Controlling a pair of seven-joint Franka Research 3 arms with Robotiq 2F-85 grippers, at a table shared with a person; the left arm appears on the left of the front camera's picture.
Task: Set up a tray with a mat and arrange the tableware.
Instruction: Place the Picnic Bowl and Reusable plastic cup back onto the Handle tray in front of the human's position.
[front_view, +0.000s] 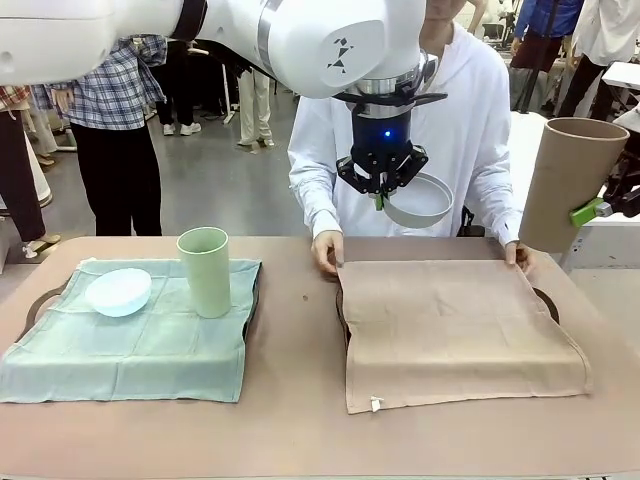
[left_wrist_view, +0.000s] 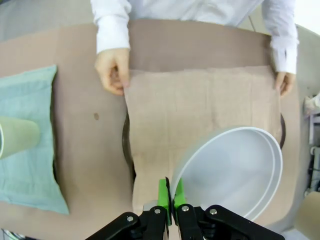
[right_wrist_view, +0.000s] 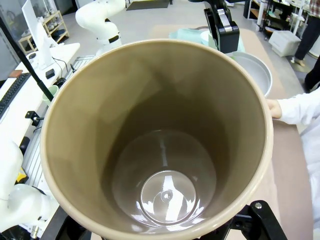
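Two trays sat on the worktop (front_view: 300, 420) as I watched through the cameras. On my left, a pale green mat (front_view: 125, 345) covered one tray and carried the pale blue bowl (front_view: 118, 291) with the pale green cup (front_view: 204, 271) standing upright just beside it. On my right, the tan mat (front_view: 455, 330) lay over the other tray (front_view: 545, 298), and the person at the far side held its two far corners down, one hand (front_view: 327, 251) at one corner and the other hand (front_view: 518, 257) at the opposite corner. My left gripper (front_view: 380, 201) hung in the air above the far edge of the tan mat, its green pads (left_wrist_view: 163, 192) pressed together on the rim of the white-grey bowl (left_wrist_view: 230, 172), which was tilted with its opening facing mostly up. My right gripper (front_view: 592, 211) held the tan-brown cup (front_view: 570, 182) up off the worktop at the right edge, one green pad against the cup's side and the cup leaning slightly; through the right wrist camera I looked straight down into its glossy bottom.
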